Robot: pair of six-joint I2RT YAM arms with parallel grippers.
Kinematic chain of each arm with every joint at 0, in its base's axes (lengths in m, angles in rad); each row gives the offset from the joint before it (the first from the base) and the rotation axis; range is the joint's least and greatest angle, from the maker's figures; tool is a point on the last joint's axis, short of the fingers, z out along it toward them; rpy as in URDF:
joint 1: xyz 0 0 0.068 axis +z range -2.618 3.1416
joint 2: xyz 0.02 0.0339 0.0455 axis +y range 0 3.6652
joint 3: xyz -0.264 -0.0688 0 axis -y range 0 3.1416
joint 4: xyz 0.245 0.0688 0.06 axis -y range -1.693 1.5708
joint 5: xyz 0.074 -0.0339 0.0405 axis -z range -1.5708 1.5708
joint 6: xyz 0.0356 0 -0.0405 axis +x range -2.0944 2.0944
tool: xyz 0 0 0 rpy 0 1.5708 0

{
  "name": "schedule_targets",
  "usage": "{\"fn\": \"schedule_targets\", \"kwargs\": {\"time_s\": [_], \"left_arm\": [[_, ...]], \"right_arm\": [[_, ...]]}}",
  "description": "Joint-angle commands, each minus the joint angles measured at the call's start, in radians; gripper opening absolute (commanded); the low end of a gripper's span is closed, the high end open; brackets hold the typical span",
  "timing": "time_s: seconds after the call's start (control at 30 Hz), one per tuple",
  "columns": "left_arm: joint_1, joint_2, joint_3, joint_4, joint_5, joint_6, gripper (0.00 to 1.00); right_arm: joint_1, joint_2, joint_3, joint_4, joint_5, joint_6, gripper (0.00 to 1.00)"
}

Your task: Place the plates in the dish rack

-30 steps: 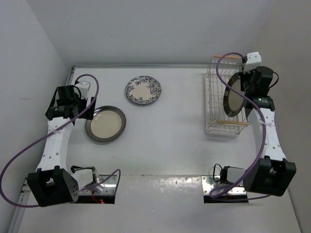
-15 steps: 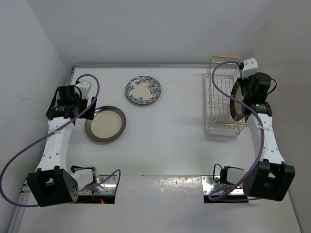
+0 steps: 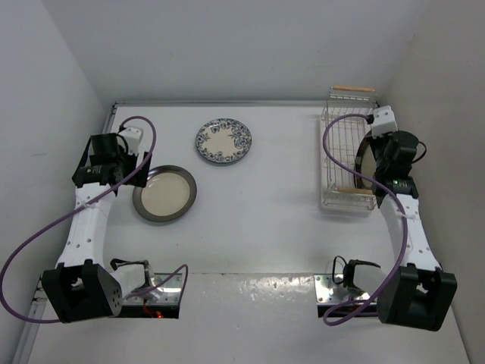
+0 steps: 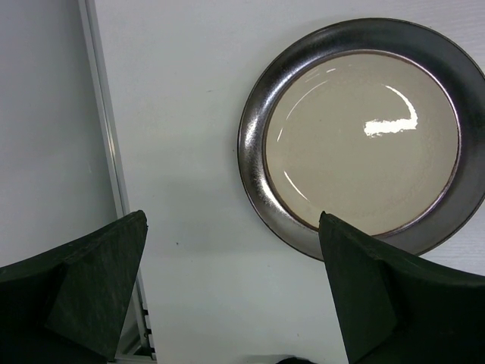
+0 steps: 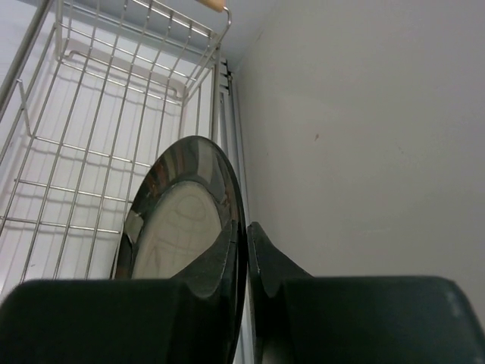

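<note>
On the near left of the bench (image 3: 265,227) a grey-rimmed plate (image 3: 164,193) lies flat, cream in the middle with a shiny dark edge. The left pincer (image 4: 231,227) hangs over the bench just to the left of it. Its two fingers are spread as wide as they go, and there is nothing between them. From the wrist view the right finger's tip sits over the plate's near edge, but I cannot tell if it touches.

Over on the right, the right pincer (image 5: 242,227) is squeezed tight on the top edge of another plate. This held plate (image 5: 186,220) has a dark, glossy rim and stands up on its edge. It is at the right side of the dish rack (image 3: 327,163), down among the white wires and close to the side wall of the room. I cannot tell if its bottom rests on the floor of the rack. The rack's near wooden handle (image 3: 350,189) shows just beside the plate.

Farther back, about the middle of the bench, the blue-flowered plate (image 3: 223,141) lies flat on its own, well apart from the other two plates and from both arms.

Farthest away is the rack's other wooden handle (image 3: 354,89), right by the back wall.
</note>
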Motion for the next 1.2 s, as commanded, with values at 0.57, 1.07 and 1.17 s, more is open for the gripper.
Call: {"fn": "schedule_targets", "kwargs": {"time_s": [0.57, 1.07, 1.17], "left_arm": [[0.118, 0.418, 0.094, -0.027, 0.166, 0.084, 1.00], [0.193, 0.889, 0.270, -0.102, 0.417, 0.141, 0.54], [0.193, 0.929, 0.311, -0.136, 0.472, 0.150, 0.19]], "right_arm": [[0.086, -0.061, 0.205, -0.059, -0.184, 0.206, 0.90], [0.434, -0.089, 0.103, -0.156, -0.244, 0.238, 0.93], [0.508, -0.065, 0.074, -0.131, -0.248, 0.277, 0.93]]}}
